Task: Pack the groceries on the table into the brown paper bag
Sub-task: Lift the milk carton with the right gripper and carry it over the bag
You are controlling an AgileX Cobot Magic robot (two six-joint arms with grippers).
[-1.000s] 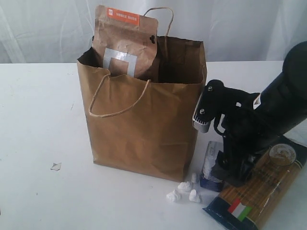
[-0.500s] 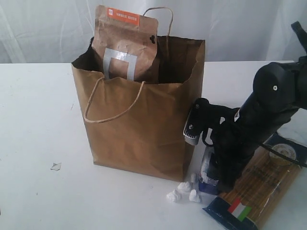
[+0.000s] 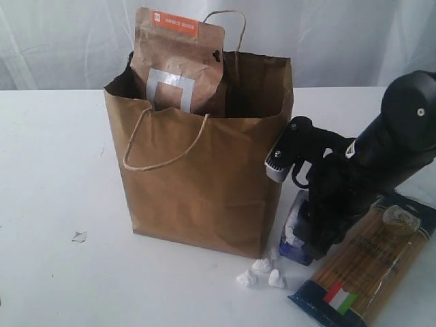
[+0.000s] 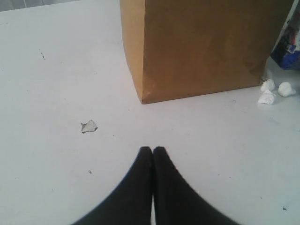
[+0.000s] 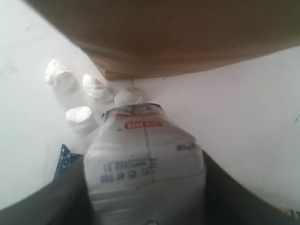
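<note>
The brown paper bag [image 3: 204, 177] stands open on the white table [image 3: 54, 170], with the brown-orange pouch [image 3: 178, 61] upright inside it. Just right of the bag's base, my right gripper [image 3: 308, 240] is shut on the small white-blue carton [image 3: 293, 237], which leans tilted. In the right wrist view the carton [image 5: 143, 157] fills the space between the dark fingers [image 5: 220, 192]. The long spaghetti packet [image 3: 364, 262] lies flat at the front right. My left gripper [image 4: 153, 150] hovers shut and empty over bare table before the bag's corner [image 4: 142, 96].
Several small white lumps [image 3: 262, 272] lie by the bag's front right corner, close to the carton. A small paper scrap [image 3: 80, 236] lies at the front left. A small round seal is printed on the spaghetti packet. A white curtain hangs behind the table.
The right gripper's jaws closed on the carton after dipping low beside the bag. The carton now leans, shifted slightly left. The bag's front wall wobbled. The left gripper stayed still.
</note>
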